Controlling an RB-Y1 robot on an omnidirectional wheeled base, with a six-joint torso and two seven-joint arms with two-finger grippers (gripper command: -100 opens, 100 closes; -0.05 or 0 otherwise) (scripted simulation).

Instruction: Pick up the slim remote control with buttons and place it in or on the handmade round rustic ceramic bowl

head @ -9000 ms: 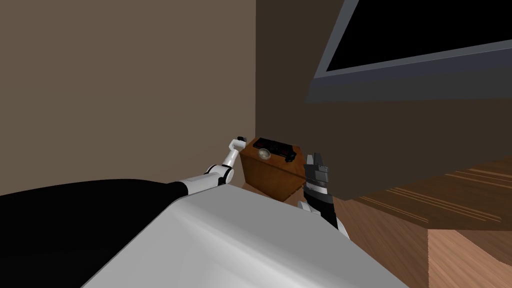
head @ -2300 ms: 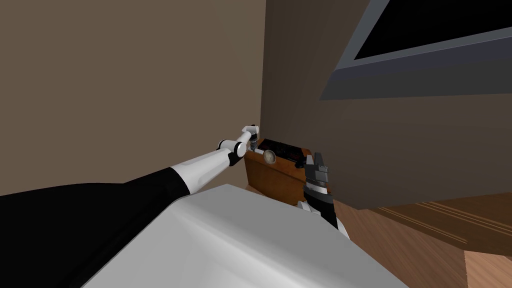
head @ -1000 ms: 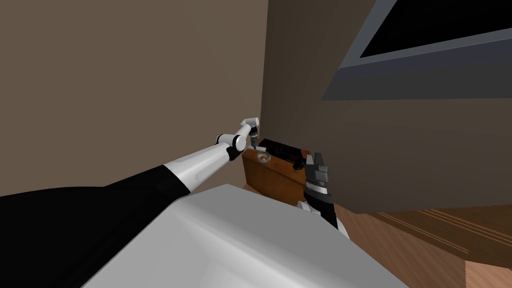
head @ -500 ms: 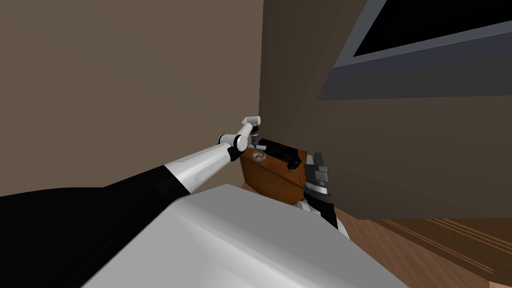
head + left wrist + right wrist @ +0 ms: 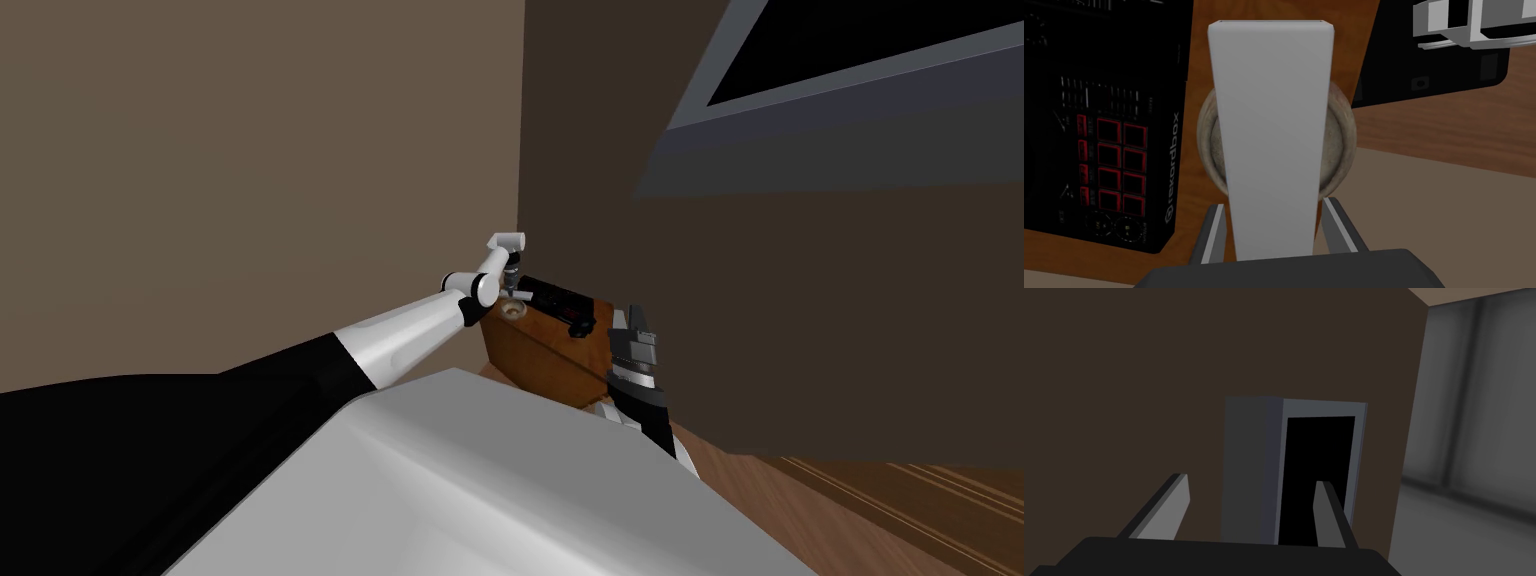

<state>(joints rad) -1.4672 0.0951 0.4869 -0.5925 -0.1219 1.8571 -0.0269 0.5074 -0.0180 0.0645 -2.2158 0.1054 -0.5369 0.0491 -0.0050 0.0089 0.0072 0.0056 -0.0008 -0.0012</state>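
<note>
Left gripper (image 5: 1274, 205), fingers clamped on the white remote control (image 5: 1271, 125) held over the round bowl (image 5: 1342, 135), would best lower it centred before releasing, clear of the rekordbox controller (image 5: 558, 298) at the bowl's 2 o'clock in the head view; right gripper (image 5: 632, 315), fingers apart, rests at 4 o'clock.

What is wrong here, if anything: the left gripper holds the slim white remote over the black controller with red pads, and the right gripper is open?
The place. The left wrist view shows the left gripper holding the slim white remote over the round beige bowl; the black controller lies beside it. The right gripper is open.
</note>
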